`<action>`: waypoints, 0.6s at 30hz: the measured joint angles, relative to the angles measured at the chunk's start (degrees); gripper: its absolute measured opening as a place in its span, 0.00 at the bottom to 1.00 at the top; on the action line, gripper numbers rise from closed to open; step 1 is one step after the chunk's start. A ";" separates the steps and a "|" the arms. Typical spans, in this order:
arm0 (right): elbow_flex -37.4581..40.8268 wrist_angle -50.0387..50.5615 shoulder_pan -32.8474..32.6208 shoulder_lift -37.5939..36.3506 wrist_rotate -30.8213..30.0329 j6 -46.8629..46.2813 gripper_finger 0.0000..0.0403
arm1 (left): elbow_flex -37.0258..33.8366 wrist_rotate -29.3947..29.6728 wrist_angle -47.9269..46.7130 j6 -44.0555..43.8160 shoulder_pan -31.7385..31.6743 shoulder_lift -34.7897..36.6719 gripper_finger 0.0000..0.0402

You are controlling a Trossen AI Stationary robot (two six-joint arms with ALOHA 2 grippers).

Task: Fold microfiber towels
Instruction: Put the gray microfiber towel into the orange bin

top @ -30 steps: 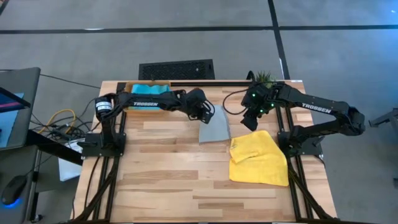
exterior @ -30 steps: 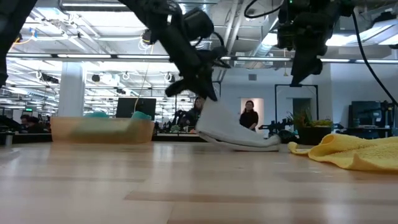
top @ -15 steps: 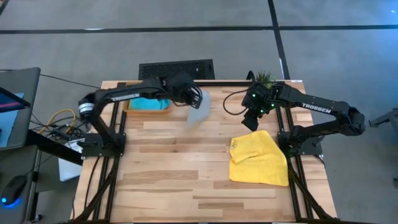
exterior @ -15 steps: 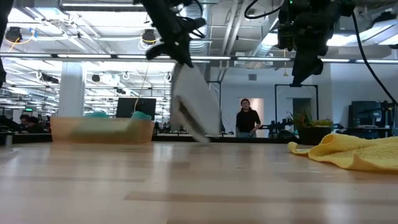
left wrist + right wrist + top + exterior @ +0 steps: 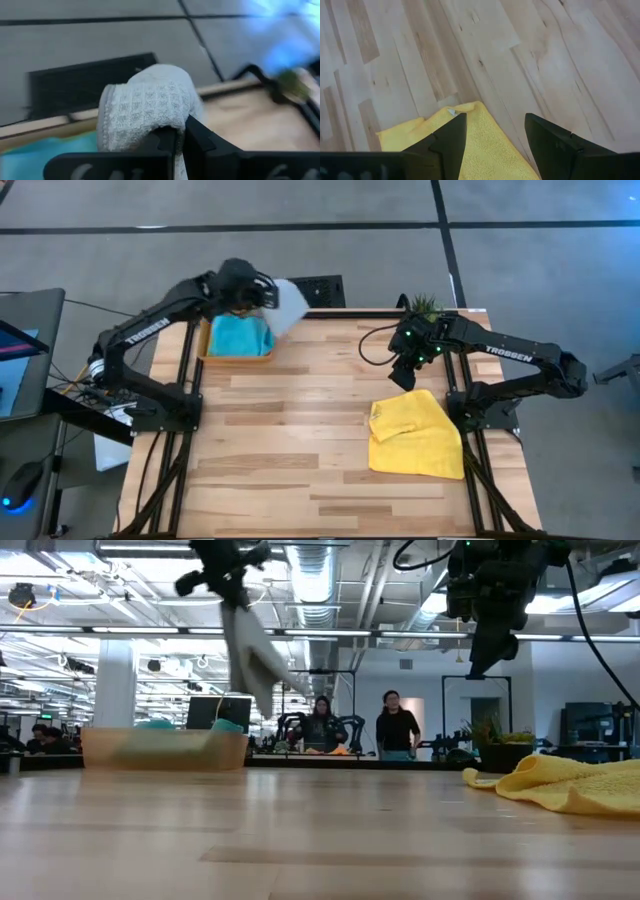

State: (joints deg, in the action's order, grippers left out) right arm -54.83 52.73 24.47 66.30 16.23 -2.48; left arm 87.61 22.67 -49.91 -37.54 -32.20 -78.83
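High view — left tool (image 5: 262,293) grips grey towel (image 5: 287,305); right tool (image 5: 405,375) spread — empty.

So the left gripper (image 5: 177,142) has its two dark fingers pinched tight on a pale grey waffle-textured microfiber towel (image 5: 145,107), which bunches up in a rounded hump right above them. Beyond it there's a bit of sky blue cloth (image 5: 45,150), the light wooden table (image 5: 240,112), a black floor grate (image 5: 75,82) and grey floor.
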 joint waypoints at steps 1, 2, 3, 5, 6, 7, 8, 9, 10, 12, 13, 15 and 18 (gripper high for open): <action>0.00 -0.02 0.00 0.00 0.00 0.00 0.56 | 0.00 0.39 -1.45 0.00 -1.50 0.07 0.00; 0.00 -0.08 0.00 0.00 0.00 -0.02 0.56 | 0.00 0.61 -3.26 0.00 -3.01 0.01 0.00; 0.00 -0.12 0.02 0.00 0.00 0.00 0.56 | -0.08 0.62 -4.67 0.07 -4.58 -0.10 0.00; 0.00 -0.50 0.04 0.00 0.00 0.00 0.56 | -0.85 0.79 -4.62 1.43 -7.40 -0.44 0.00; 0.00 -0.76 0.04 0.00 0.00 0.00 0.56 | -1.24 0.76 -3.95 1.85 -8.83 -0.72 0.00; 0.00 -0.94 0.04 0.00 0.00 0.00 0.56 | -1.78 0.72 -3.14 2.63 -10.39 -0.94 0.00; 0.00 -1.03 0.04 0.00 0.00 0.00 0.56 | -2.22 0.69 -2.10 3.81 -11.88 -1.06 0.00; 0.00 -1.15 0.04 0.00 0.00 -0.02 0.56 | -2.61 0.60 -0.32 5.06 -13.22 -1.07 0.00; 0.00 -1.17 0.04 0.00 0.00 -0.02 0.56 | -2.69 0.26 1.55 5.87 -14.32 -1.05 0.00; 0.00 -1.16 0.04 0.00 0.00 -0.03 0.56 | -2.69 -1.05 4.11 6.83 -16.47 -0.95 0.00; 0.00 -1.14 0.04 0.00 0.00 -0.02 0.56 | -2.69 -1.95 4.75 7.01 -17.30 -0.94 0.00; 0.00 -1.11 0.04 0.00 0.00 -0.02 0.56 | -2.69 -3.51 4.44 7.12 -18.49 -0.94 0.00; 0.00 -1.11 0.04 0.00 0.00 -0.02 0.56 | -2.69 -4.77 -1.08 7.12 -18.84 -1.26 0.00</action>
State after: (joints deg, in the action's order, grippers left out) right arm -54.83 51.62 24.51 66.30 16.23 -2.50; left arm 84.93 17.90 -51.00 -30.42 -51.05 -80.09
